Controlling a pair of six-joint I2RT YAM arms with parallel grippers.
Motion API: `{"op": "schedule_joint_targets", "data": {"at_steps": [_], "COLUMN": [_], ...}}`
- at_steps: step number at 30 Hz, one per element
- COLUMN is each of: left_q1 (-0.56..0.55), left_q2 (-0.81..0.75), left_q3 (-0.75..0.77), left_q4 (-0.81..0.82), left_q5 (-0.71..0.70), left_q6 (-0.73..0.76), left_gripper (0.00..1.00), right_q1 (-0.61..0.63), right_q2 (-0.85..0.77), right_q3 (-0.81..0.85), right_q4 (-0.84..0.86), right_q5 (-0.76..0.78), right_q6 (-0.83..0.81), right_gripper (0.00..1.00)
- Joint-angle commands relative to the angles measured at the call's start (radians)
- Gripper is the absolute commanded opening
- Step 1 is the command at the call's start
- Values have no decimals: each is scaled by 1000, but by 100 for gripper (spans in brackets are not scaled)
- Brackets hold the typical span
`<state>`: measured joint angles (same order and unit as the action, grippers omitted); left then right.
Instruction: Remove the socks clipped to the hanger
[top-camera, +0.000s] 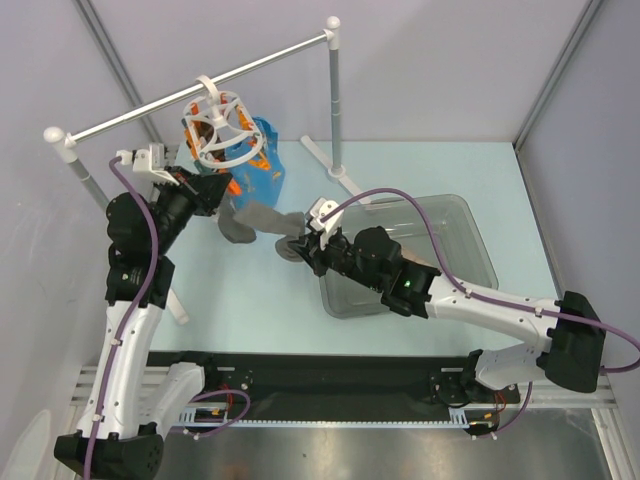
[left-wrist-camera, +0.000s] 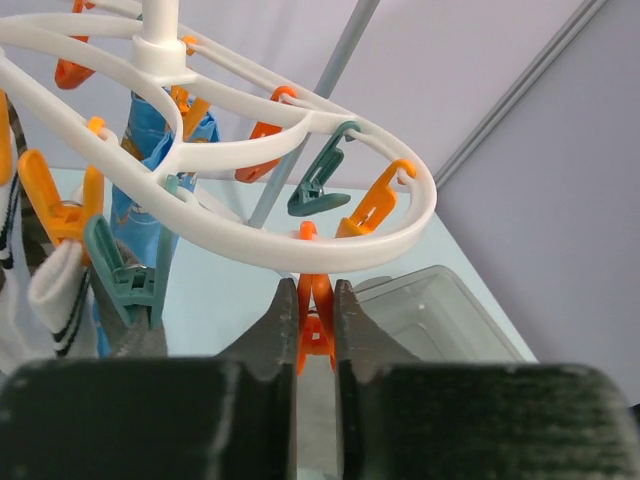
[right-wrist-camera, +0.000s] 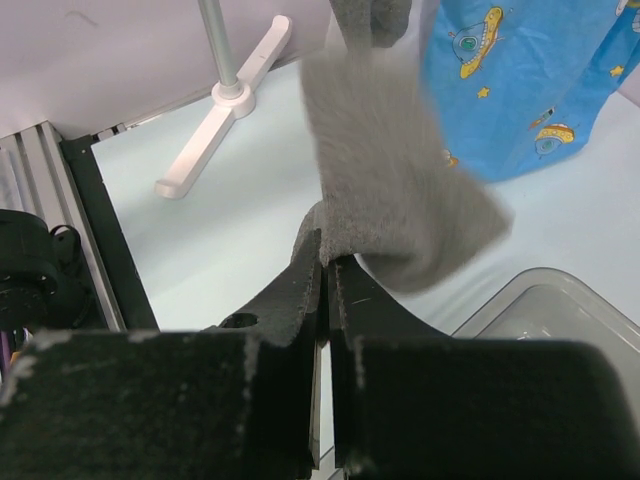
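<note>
1. Under white rail: hanger hangs by its hook, striped sock clipped on.
2. Left gripper clenched on orange clip at hanger rim.
3. Right gripper pinches grey sock, near bin.

The table has a pale blue-green top; a clear plastic bin sits on its right half, open side up; left of the bin and farther back, a white foot of the rail stand lies flat on the surface, a grey post rising from it; well left of the bin, near the table's left edge, the stand's other white foot rests on it; nearer than the bin, a black rail runs along the near edge.
</note>
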<state>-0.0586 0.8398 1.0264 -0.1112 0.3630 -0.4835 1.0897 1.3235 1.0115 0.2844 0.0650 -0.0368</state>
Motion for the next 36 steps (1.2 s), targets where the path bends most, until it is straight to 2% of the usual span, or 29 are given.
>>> {"op": "schedule_joint_targets", "data": {"at_steps": [1, 2, 7, 9, 12, 14, 16, 18, 20, 22, 23, 25, 29, 32, 33, 34, 36], "left_q1": [11, 11, 9, 11, 11, 11, 11, 11, 11, 11, 11, 9, 11, 9, 9, 11, 11], "left_q2": [-2, -2, 1, 1, 2, 5, 10, 18, 18, 19, 18, 15, 4, 2, 2, 1, 2], "left_q3": [-2, 0, 1, 1, 8, 21, 41, 63, 67, 66, 66, 61, 52, 54, 57, 61, 64], "left_q4": [36, 33, 16, 13, 8, -1, -10, -25, -28, -24, -24, -24, -25, -31, -36, -42, -47], "left_q5": [22, 21, 27, 33, 45, 51, 54, 59, 68, 71, 70, 65, 71, 73, 74, 76, 80], "left_q6": [-10, -13, -17, -17, -17, -14, -7, -4, -7, -15, -17, -20, -26, -24, -23, -23, -23], "left_gripper": [5, 0, 0, 0, 0, 1, 1, 2, 3, 4, 5, 7, 9, 11, 11, 11, 11], "right_q1": [-7, -5, -13, -16, -46, -104, -166, -278, -359, -439, -453, -464, -446, -338, -302, -263, -232], "right_q2": [-35, -35, -58, -84, -145, -182, -233, -286, -329, -381, -392, -392, -368, -372, -371, -371, -319], "right_q3": [-8, -10, -31, -30, -40, -54, -88, -144, -192, -226, -238, -220, -157, -160, -203, -246, -292], "right_q4": [27, 27, -3, -60, -218, -399, -572, -704, -731, -723, -722, -734, -706, -541, -457, -225, -32], "right_q5": [-2, -2, 31, 126, 300, 416, 459, 486, 461, 432, 408, 404, 334, 297, 257, 204, 78], "right_q6": [8, 14, 55, 98, 170, 288, 409, 486, 500, 497, 489, 491, 483, 419, 320, 258, 189], "right_gripper": [0, 0, 0, 0, 0, 1, 2, 1, 4, 11, 25, 41, 55, 66, 72, 83, 85]}}
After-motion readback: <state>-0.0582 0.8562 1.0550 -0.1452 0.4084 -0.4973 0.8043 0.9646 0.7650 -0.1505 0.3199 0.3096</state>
